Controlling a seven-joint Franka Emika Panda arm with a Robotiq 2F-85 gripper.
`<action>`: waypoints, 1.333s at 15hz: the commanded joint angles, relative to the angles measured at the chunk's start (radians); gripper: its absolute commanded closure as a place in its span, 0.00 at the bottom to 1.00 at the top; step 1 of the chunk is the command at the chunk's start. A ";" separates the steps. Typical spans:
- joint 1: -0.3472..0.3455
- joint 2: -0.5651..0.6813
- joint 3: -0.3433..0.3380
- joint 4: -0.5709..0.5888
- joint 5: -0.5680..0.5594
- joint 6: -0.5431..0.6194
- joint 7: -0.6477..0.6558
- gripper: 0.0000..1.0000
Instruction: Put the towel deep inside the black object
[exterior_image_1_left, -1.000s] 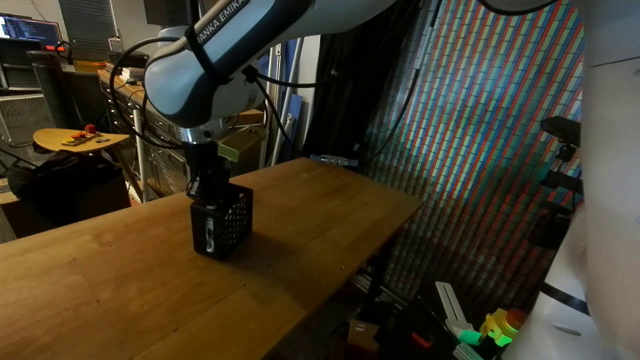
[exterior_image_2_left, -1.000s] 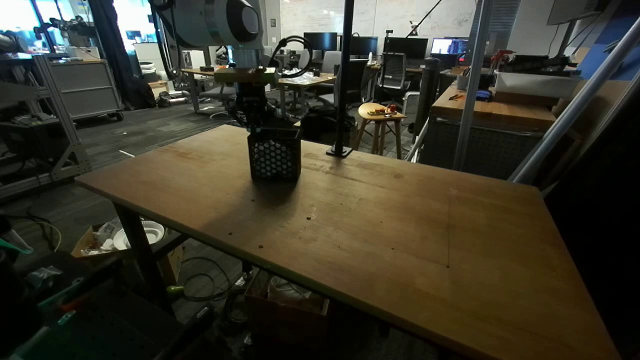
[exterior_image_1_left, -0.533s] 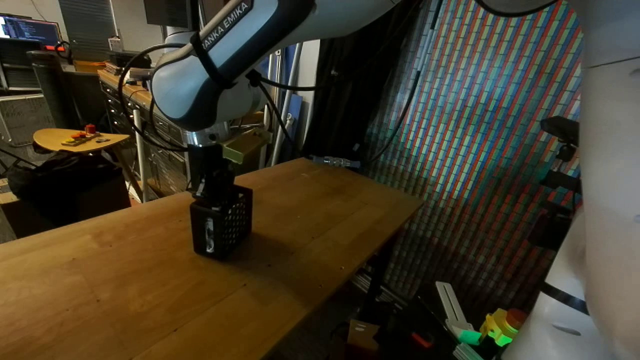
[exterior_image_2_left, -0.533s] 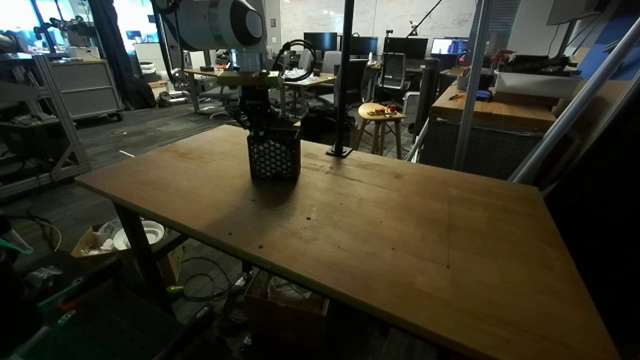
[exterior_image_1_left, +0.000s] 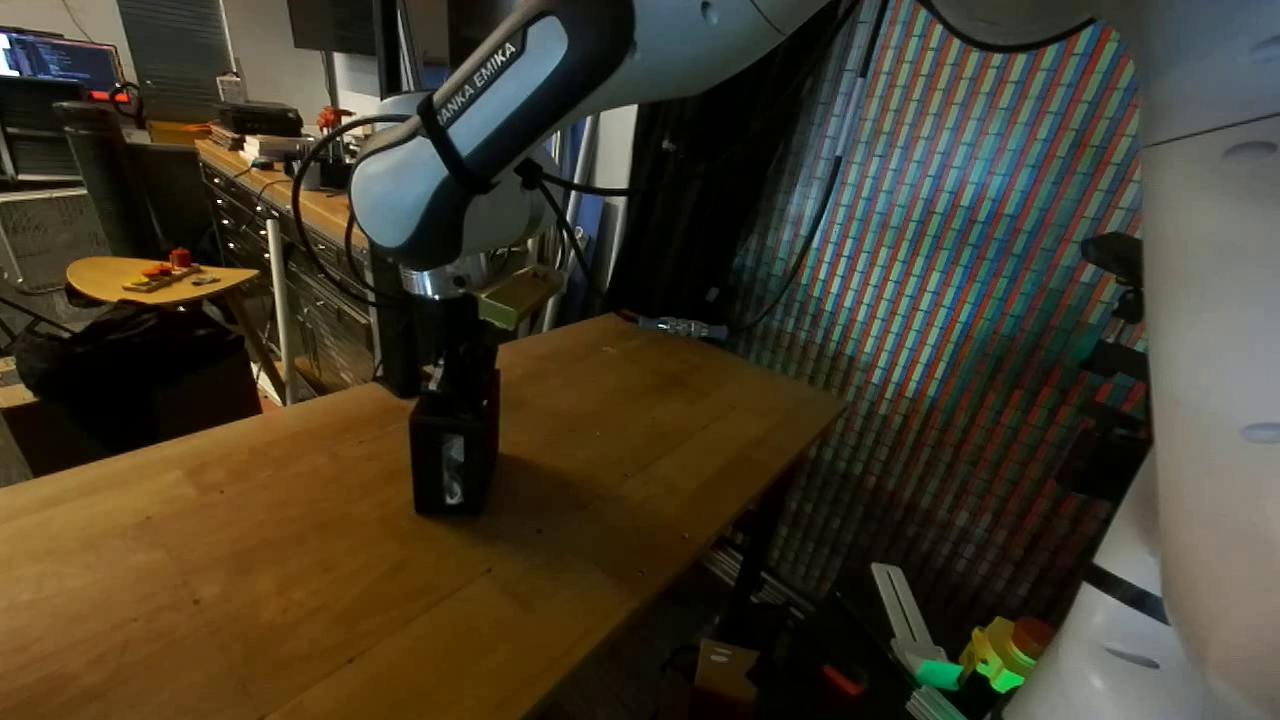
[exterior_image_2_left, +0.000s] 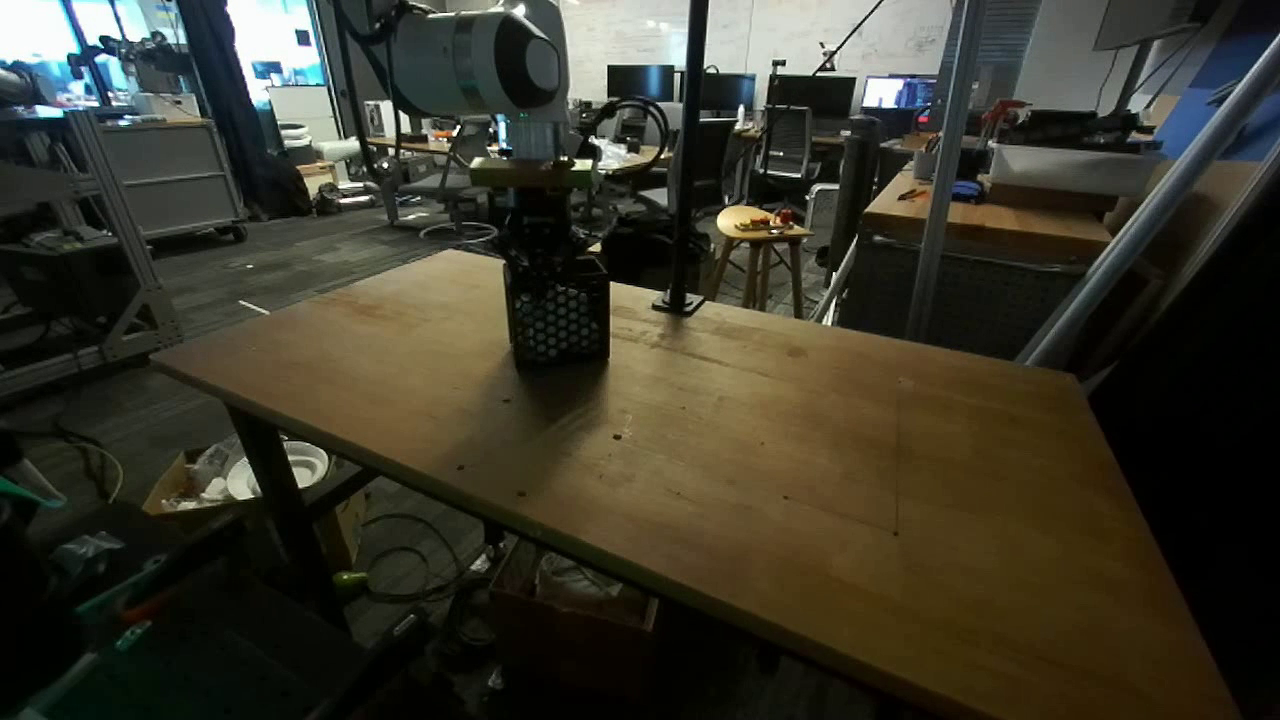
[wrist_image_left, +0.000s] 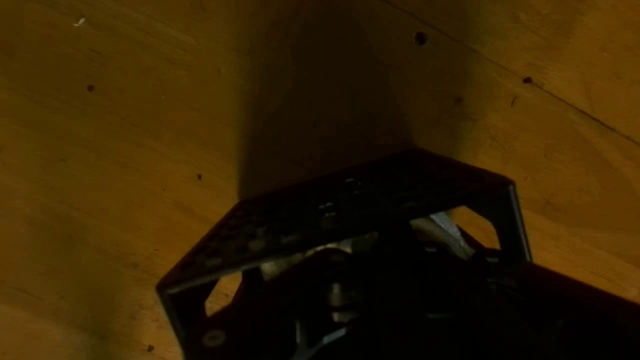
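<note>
I have my gripper (exterior_image_1_left: 464, 380) pointing down into the open top of the box (exterior_image_1_left: 428, 462); its fingertips are hidden there, so I cannot tell whether they are apart, together or clamped. The towel (exterior_image_1_left: 453, 476) shows pale inside, through the box's end slot. The box stands on the table (exterior_image_2_left: 850, 480) between the long edges, nearer the left edge than the right in an exterior view.
</note>
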 joint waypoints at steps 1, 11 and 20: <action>-0.019 0.048 0.004 0.049 0.030 0.017 -0.055 0.99; -0.035 0.158 0.015 0.149 0.057 0.019 -0.130 0.99; -0.087 0.260 0.048 0.183 0.159 0.040 -0.223 0.99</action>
